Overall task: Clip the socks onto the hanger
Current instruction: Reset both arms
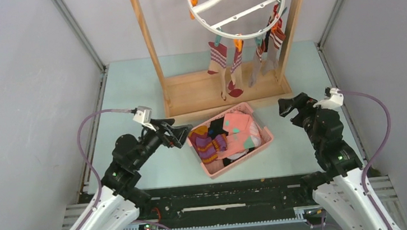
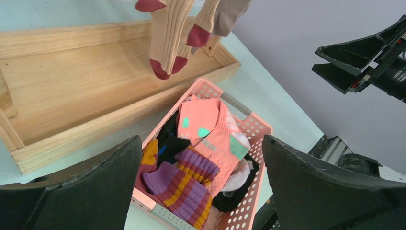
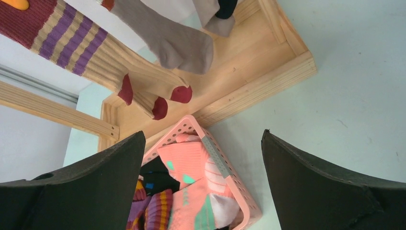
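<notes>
The white ring hanger [image 1: 237, 19] hangs from the wooden rack at the back, with orange and teal clips. Several socks [image 1: 219, 57] hang clipped to it, maroon-striped tan ones and grey ones [image 3: 167, 43]. More socks lie in a pink basket [image 1: 266, 141]: purple-orange striped [image 2: 186, 191], pink with teal marks [image 2: 210, 124], black and white. My left gripper [image 1: 183, 132] is open and empty at the basket's left rim. My right gripper [image 1: 286, 106] is open and empty, above the table to the right of the basket.
The wooden rack [image 1: 149, 41] has a tray-like base [image 1: 199, 93] just behind the basket. Grey walls with metal rails close in both sides. The right arm's gripper shows in the left wrist view [image 2: 359, 62].
</notes>
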Robot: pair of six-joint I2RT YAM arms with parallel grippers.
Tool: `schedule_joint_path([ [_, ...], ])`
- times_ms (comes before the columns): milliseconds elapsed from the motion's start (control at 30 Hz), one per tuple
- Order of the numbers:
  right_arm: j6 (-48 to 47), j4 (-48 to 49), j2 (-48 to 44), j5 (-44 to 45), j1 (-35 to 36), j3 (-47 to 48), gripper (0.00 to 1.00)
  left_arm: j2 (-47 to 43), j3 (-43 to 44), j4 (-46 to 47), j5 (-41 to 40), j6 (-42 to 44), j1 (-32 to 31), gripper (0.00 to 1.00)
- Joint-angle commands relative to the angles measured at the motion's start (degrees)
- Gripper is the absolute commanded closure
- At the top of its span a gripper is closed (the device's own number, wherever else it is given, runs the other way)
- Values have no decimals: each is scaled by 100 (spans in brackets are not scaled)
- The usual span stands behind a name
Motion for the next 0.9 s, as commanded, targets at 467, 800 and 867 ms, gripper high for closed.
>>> schedule_joint_path([
  [467,-185,496,59,826,501,317,0,-172,264,-254,-390,193,63,0],
  [800,-134,482,107,919,508,318,0,-198,146,-249,-419,183,64,0],
  [867,-170,491,150,932,501,317,0,-196,131,-249,-423,181,69,0],
])
